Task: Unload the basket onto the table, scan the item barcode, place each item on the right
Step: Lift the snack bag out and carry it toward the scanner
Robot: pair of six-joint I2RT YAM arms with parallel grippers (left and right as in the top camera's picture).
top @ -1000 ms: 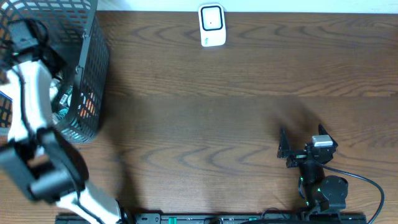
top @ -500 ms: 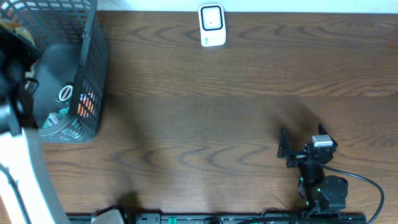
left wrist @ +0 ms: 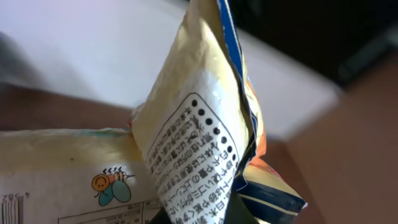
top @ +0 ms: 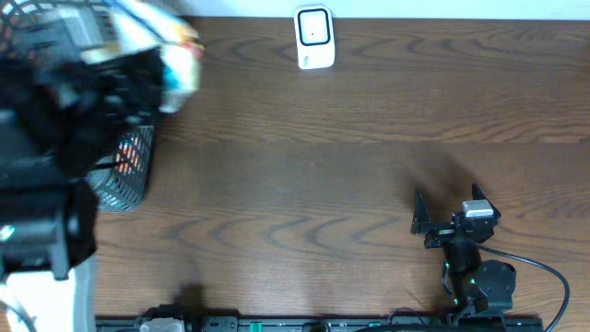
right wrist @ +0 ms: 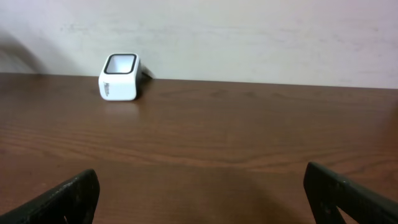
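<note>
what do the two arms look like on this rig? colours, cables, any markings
The left arm has black housings and white links; it is blurred, so no markings can be read. The right arm is black, with a pale grey block near the wrist, small green lights and a thin black cable looping off its base. Its fingers are dark, flat blades.

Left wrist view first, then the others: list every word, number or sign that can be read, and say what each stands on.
On the snack packet, boxed panel: rows of Japanese print, too small and tilted to read.
On the snack packet, lower left edge: a few small digits, cut off, unreadable.
On the snack packet: a bee drawing, no words.
On the scanner: side marks too small to read.
</note>
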